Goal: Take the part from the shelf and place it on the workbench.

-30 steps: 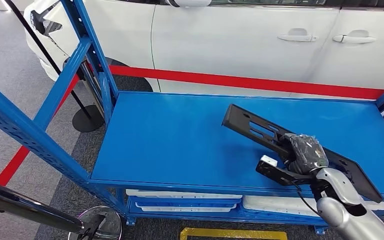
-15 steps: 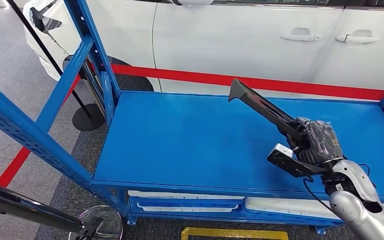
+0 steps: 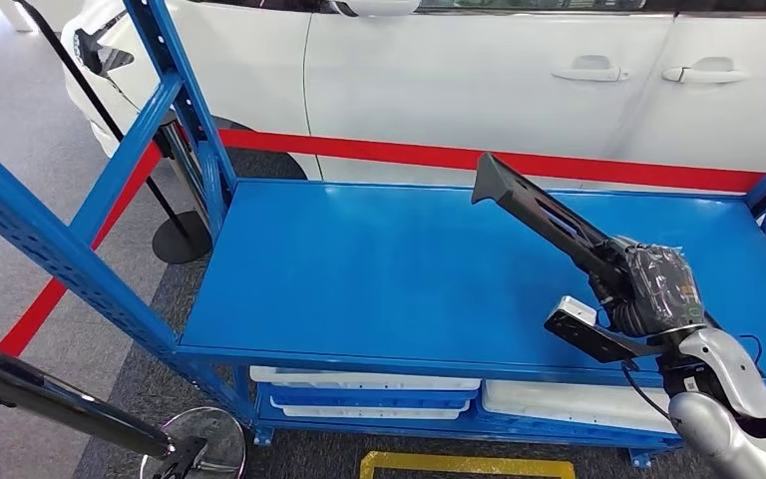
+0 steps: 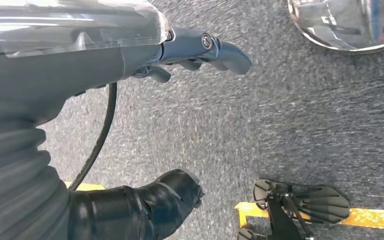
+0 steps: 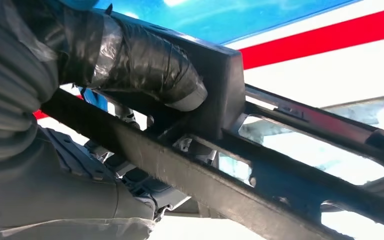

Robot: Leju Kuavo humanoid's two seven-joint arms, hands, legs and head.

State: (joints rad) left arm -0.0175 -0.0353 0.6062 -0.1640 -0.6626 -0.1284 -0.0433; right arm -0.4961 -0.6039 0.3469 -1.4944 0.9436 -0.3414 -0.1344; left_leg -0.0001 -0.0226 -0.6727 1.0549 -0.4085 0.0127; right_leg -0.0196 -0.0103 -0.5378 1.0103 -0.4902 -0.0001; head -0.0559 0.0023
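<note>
My left hand [image 4: 130, 55] hangs beside me over the grey carpet, fingers apart and holding nothing, out of the way. Over the blue shelf [image 3: 379, 269] my right hand [image 3: 653, 289] wraps around the long black slotted part [image 3: 549, 220], gripping its middle, so it is tilted clear of the shelf for carrying off.

My right hand [image 3: 656, 287] grips the part [image 3: 549, 222] over the right side of the shelf [image 3: 379, 279], the part tilted, its far end raised above the shelf top toward the car [image 3: 479, 70] behind. Trays [image 3: 364, 394] lie on the level beneath. A stanchion base [image 3: 175, 238] stands on the floor left of the shelf. My left hand [image 4: 130, 60] hangs above the floor.
</note>
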